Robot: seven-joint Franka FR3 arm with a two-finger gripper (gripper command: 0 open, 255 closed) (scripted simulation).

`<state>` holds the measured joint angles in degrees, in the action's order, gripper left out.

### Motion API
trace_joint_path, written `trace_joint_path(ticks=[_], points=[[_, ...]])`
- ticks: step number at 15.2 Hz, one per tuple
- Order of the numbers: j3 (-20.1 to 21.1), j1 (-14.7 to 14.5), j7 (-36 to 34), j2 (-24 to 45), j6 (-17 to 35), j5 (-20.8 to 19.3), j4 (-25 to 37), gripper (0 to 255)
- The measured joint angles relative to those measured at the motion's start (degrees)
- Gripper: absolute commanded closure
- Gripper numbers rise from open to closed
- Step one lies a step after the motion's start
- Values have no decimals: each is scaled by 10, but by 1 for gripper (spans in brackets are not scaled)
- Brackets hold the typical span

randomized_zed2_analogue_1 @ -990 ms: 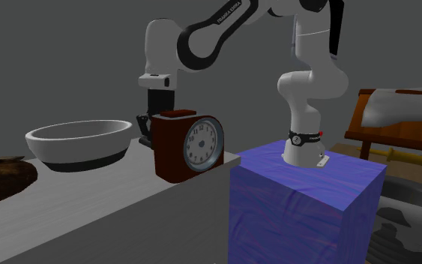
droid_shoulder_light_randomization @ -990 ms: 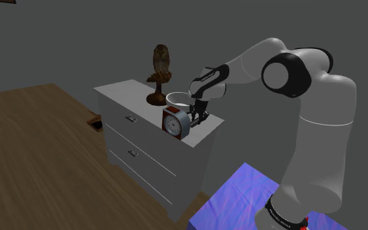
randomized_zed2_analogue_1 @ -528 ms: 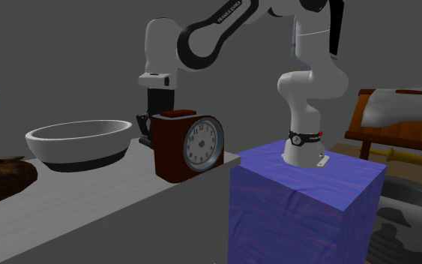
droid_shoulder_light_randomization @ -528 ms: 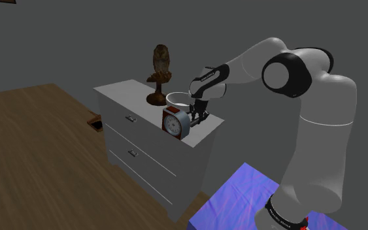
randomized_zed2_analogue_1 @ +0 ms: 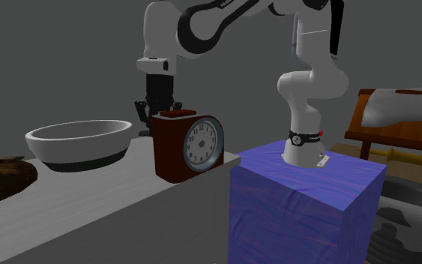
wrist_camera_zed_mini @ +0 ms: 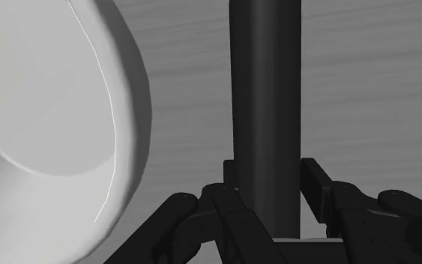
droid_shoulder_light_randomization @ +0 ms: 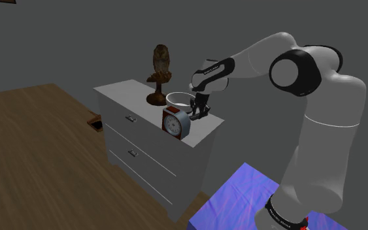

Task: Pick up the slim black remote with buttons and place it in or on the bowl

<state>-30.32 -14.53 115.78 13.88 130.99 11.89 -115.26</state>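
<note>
The slim black remote (wrist_camera_zed_mini: 265, 97) lies level between my fingers, and my gripper (wrist_camera_zed_mini: 273, 178) is shut on one end of it. In the shoulder view the gripper (droid_shoulder_light_randomization: 199, 110) hangs a little above the dresser top, just beside the white bowl (droid_shoulder_light_randomization: 178, 99). In the second exterior view the gripper (randomized_zed2_analogue_1: 159, 103) is behind the clock, to the right of the bowl (randomized_zed2_analogue_1: 78, 141). The bowl's (wrist_camera_zed_mini: 44, 112) rim lies close beside the held remote, and the bowl has nothing in it.
A red-brown clock (droid_shoulder_light_randomization: 174, 123) stands at the dresser's (droid_shoulder_light_randomization: 143, 131) front edge, close under the gripper. A brown owl figure (droid_shoulder_light_randomization: 161, 68) stands behind the bowl. The arm's blue stand (randomized_zed2_analogue_1: 306, 195) sits right beside the dresser. The floor is wood.
The gripper has risen from the dresser top with the remote clasped in it, and the arm's elbow has lifted. The bowl and clock have not moved.
</note>
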Motion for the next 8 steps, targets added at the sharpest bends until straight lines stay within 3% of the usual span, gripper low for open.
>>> trace_joint_path(ticks=[8], points=[[-8, -7, -20, -33, -53, -27, 25, 255]])
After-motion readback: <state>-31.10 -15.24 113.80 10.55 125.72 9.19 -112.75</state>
